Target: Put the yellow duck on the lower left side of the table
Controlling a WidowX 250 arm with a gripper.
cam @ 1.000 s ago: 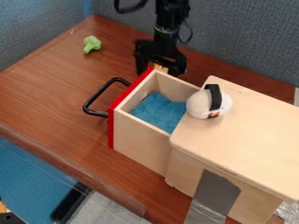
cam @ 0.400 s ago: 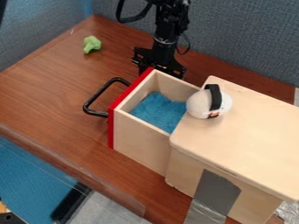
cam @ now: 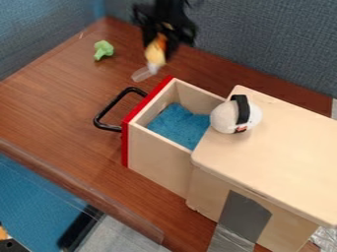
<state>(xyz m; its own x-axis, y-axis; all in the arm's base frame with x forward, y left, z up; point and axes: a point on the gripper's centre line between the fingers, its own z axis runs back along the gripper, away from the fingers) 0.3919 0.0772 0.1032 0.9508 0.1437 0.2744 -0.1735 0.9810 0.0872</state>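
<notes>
Carry step: duck [cam: 155,52] was off the table [cam: 59,103].
Gripper [cam: 160,44] had it pinched; next needed lower-left move, clearing handle [cam: 109,127].

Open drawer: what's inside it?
A blue cloth-like piece lies in the drawer. Anything beneath it, or farther back under the wooden top, is covered and cannot be seen.

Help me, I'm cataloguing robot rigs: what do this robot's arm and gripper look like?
The arm is black, as far as its blurred lower part shows. The gripper is black too, with a broad, angular, jagged-looking body and two dark fingers. I can't make out any markings on either, nor trace a cable with certainty.
</notes>
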